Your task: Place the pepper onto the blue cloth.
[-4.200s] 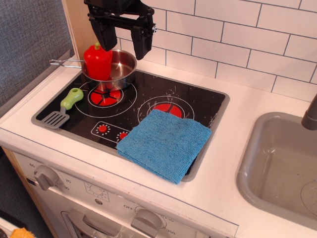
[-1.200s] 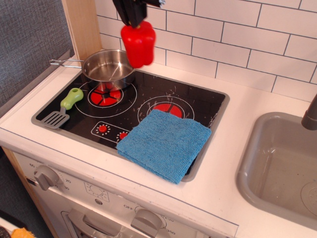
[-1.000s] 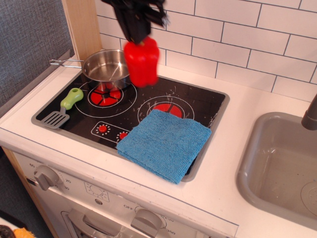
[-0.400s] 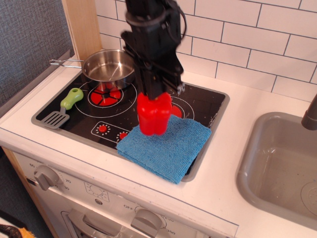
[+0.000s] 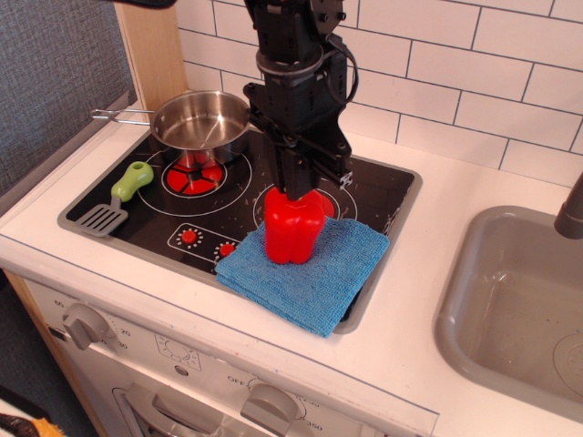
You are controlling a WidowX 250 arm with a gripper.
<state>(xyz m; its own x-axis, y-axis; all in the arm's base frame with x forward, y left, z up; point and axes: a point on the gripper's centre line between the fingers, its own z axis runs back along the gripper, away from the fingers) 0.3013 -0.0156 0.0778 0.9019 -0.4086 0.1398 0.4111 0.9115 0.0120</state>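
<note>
The glossy red pepper [image 5: 293,228] stands upright on the blue cloth [image 5: 314,278], near the cloth's back edge. The cloth lies on the front right part of the black stovetop [image 5: 146,205]. My black gripper [image 5: 297,189] comes straight down from above and is shut on the top of the pepper; its stem is hidden between the fingers. The pepper's base touches the cloth.
A small steel pot [image 5: 200,123] sits on the back left burner, handle to the left. A green-handled grey spatula [image 5: 118,198] lies at the stove's left edge. A grey sink [image 5: 524,309] is at the right. White tiled wall behind.
The gripper took the pepper from the pot, lifted it, carried it right and forward, and lowered it onto the blue cloth. It still holds the pepper.
</note>
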